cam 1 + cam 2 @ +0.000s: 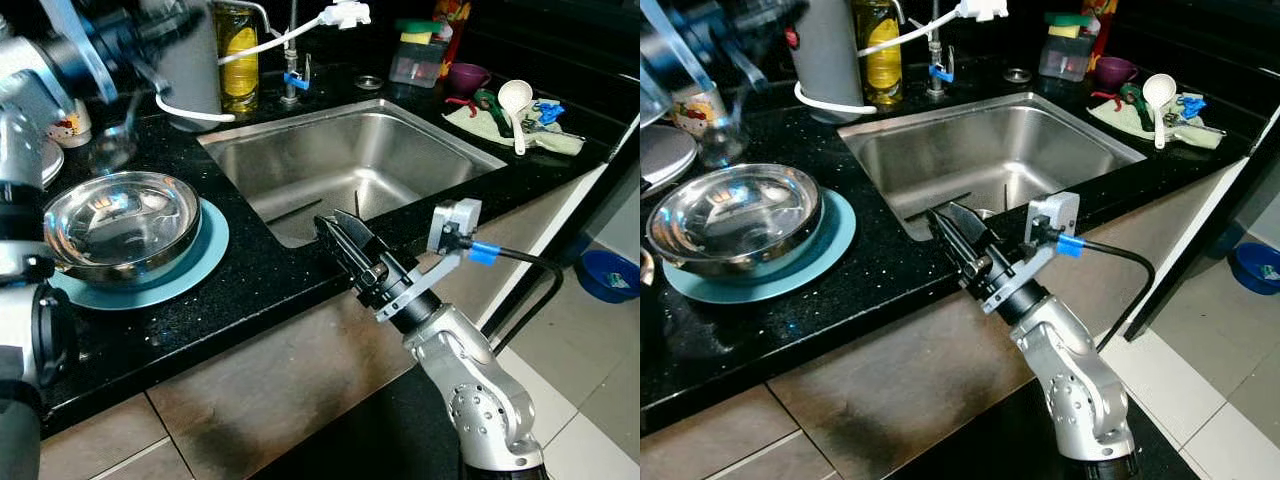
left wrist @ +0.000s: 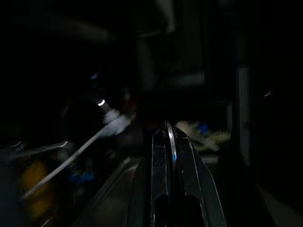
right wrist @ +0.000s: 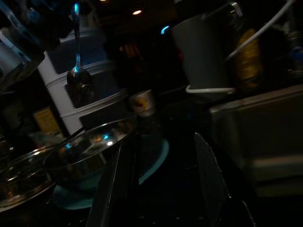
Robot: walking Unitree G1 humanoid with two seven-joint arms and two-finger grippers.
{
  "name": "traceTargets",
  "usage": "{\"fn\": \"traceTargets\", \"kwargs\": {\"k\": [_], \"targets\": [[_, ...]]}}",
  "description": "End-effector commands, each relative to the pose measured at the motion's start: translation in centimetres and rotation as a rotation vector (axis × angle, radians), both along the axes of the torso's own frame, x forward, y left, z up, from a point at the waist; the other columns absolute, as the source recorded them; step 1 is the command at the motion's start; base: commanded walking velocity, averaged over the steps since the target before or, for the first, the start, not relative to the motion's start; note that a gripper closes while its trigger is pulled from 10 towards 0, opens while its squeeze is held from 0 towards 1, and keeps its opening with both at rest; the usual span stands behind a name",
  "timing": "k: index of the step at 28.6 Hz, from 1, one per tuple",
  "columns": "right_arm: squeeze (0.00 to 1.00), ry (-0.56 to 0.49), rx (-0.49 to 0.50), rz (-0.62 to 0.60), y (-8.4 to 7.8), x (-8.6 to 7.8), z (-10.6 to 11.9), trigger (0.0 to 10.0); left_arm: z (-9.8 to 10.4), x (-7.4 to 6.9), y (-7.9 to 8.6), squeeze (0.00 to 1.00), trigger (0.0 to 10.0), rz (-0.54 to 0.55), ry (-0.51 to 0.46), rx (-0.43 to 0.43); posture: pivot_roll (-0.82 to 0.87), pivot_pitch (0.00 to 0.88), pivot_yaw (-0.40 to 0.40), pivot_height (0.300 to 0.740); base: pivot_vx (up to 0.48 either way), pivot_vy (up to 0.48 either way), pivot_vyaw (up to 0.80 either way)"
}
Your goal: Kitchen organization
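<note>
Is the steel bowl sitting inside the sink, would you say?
No, the steel bowl rests on a teal plate on the black counter, beside the sink.

A black speckled counter (image 1: 250,270) runs across the scene, with a steel sink (image 1: 350,160) set into it. Below are brown cabinet fronts (image 1: 270,390); pale floor tiles (image 1: 590,400) lie at right.

A steel bowl (image 1: 118,222) on a teal plate (image 1: 196,268) is filling the tabletop (image 1: 250,290) at nine o'clock, a grey jug (image 1: 190,60) and oil bottle (image 1: 237,55) are crowding twelve o'clock, while the sink basin (image 1: 350,160) is lying open at one o'clock.
</note>
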State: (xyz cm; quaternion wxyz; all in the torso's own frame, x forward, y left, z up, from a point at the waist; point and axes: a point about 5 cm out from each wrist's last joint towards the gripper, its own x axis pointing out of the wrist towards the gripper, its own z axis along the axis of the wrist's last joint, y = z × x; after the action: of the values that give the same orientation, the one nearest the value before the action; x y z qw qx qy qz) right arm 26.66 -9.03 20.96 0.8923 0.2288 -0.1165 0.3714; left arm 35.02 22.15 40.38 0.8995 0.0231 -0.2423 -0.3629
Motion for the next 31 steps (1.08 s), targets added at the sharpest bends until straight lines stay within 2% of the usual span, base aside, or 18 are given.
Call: {"fn": "traceTargets", "kwargs": {"k": [1, 3, 7, 11, 12, 14, 16, 19, 21, 23, 24, 26, 31], "targets": [[0.0, 0.013, 0.003, -0.033, -0.5, 0.3, -0.2, 10.0, 0.4, 0.0, -1.3, 0.0, 0.0, -0.063, -0.027, -0.035, 0.07, 0.0, -0.085, 0.74, 0.0, 0.0, -0.8], [0.0, 0.015, -0.004, -0.038, -0.5, 0.4, -0.3, 10.0, -1.1, 0.4, -3.2, 0.0, 0.0, -0.176, 0.034, -0.095, 0.07, 0.0, -0.084, 0.74, 0.0, 0.0, -0.8], [0.0, 0.015, -0.013, -0.043, -0.5, 0.4, -0.4, 10.0, -2.5, 0.9, -4.4, 0.0, 0.0, -0.223, 0.082, -0.126, 0.07, 0.0, -0.082, 0.74, 0.0, 0.0, -0.8], [0.0, 0.015, -0.015, -0.045, -0.5, 0.4, -0.4, 10.0, -2.8, 1.2, -4.6, 0.0, 0.0, -0.22, 0.093, -0.149, 0.07, 0.0, -0.082, 0.74, 0.0, 0.0, -0.8], [0.0, 0.016, -0.019, -0.048, -0.5, 0.3, -0.4, 10.0, -3.2, 1.7, -4.7, 0.0, 10.0, -0.189, 0.109, -0.175, 0.06, 0.0, -0.082, 0.74, 0.0, 0.0, 0.0], [0.0, 0.018, -0.022, -0.05, -0.5, 0.3, -0.5, 10.0, -3.8, 2.3, -4.7, 0.0, 10.0, -0.15, 0.124, -0.188, 0.07, 0.0, -0.082, 0.74, 0.0, 0.0, 0.0], [0.0, 0.019, -0.025, -0.051, -0.4, 0.3, -0.5, 10.0, -5.2, 3.3, -4.7, 0.0, 10.0, -0.063, 0.164, -0.196, 0.07, 0.0, -0.081, 0.74, 0.0, 0.0, 0.0], [0.0, 0.02, -0.027, -0.049, -0.3, 0.3, -0.6, 10.0, -7.8, 4.3, -5.1, 0.0, 10.0, 0.019, 0.215, -0.152, 0.07, 0.0, -0.081, 0.74, 0.0, 0.0, 0.0], [0.0, 0.019, -0.027, -0.048, -0.2, 0.3, -0.6, 10.0, -9.2, 4.5, -5.8, 0.0, 10.0, 0.003, 0.239, -0.14, 0.07, 0.0, -0.081, 0.74, 0.0, 0.0, 0.0], [0.0, 0.019, -0.027, -0.048, -0.2, 0.3, -0.6, 10.0, -9.7, 4.5, -6.1, 0.0, 10.0, -0.009, 0.245, -0.14, 0.07, 0.0, -0.081, 0.74, 0.0, 0.0, 0.0], [0.0, 0.019, -0.03, -0.048, -0.2, 0.3, -0.6, 10.0, -10.6, 4.4, -7.3, 0.0, 10.0, -0.07, 0.251, -0.19, 0.06, 0.002, -0.082, 0.74, 0.0, 0.0, 0.0], [0.0, 0.018, -0.032, -0.048, -0.2, 0.3, -0.5, 10.0, -11.1, 4.3, -8.0, 0.0, 10.0, -0.105, 0.253, -0.233, 0.06, 0.003, -0.081, 0.74, 0.0, 0.0, 0.0], [0.0, 0.017, -0.033, -0.049, -0.2, 0.2, -0.5, 10.0, -11.3, 4.6, -8.6, 0.0, 10.0, -0.108, 0.248, -0.267, 0.06, 0.003, -0.08, 0.74, 0.0, 0.0, 0.0]]}}
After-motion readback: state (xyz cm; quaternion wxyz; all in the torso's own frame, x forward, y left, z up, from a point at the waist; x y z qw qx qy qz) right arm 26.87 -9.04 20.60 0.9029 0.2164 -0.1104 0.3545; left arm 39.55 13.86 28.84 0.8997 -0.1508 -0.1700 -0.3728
